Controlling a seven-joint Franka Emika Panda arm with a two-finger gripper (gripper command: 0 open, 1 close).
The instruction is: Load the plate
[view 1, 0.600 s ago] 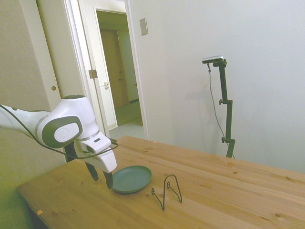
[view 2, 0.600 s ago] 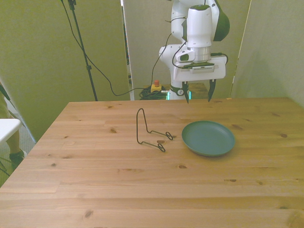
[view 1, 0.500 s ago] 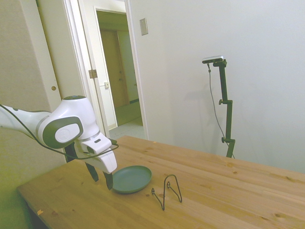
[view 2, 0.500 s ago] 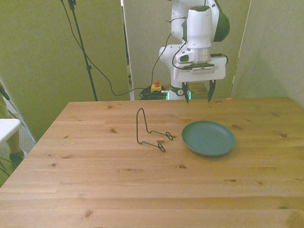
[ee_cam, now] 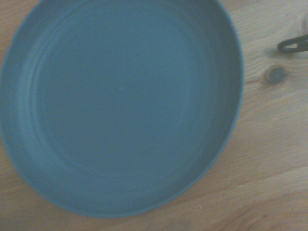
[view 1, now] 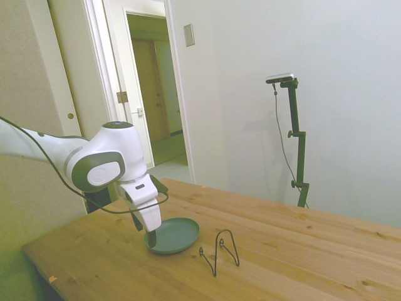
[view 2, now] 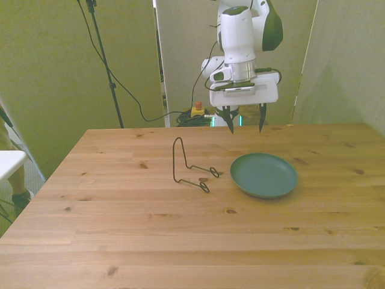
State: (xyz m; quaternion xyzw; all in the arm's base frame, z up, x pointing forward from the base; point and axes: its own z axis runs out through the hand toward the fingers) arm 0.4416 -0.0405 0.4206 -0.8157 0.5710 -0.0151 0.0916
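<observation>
- The plate [view 2: 264, 174], a dull teal round dish with a raised rim, lies flat and right side up on the wooden table [view 2: 180, 241], right of centre in the front view.
- In the side view the plate [view 1: 173, 234] sits low and left of centre, near the table's [view 1: 301, 263] left end.
- The gripper [view 2: 245, 127] hangs in the upper middle of the front view, above the far edge of the plate, pointing straight down.
- Its two dark fingers [view 2: 230, 123] stand well apart, with clear space between them, and nothing is held.
- In the side view the gripper [view 1: 149, 236] is at the plate's left rim; one dark finger tip reaches down close to that rim. Whether it touches the plate I cannot tell.
- The white arm [view 1: 100, 169] comes in from the left edge of the side view and bends down to the wrist.
- A thin black wire stand [view 2: 191, 166] sits on the table just beside the plate, on the front view's left, and apart from it.
- In the side view the wire stand [view 1: 220, 249] is to the right of the plate, in the lower middle of the frame.
- The wrist view is filled mostly by the plate [ee_cam: 120, 106], slightly blurred, with faint rings on its inner surface; bare table [ee_cam: 269, 159] shows along one side, and a dark tip of the wire stand [ee_cam: 293, 44] pokes in at the edge.
</observation>
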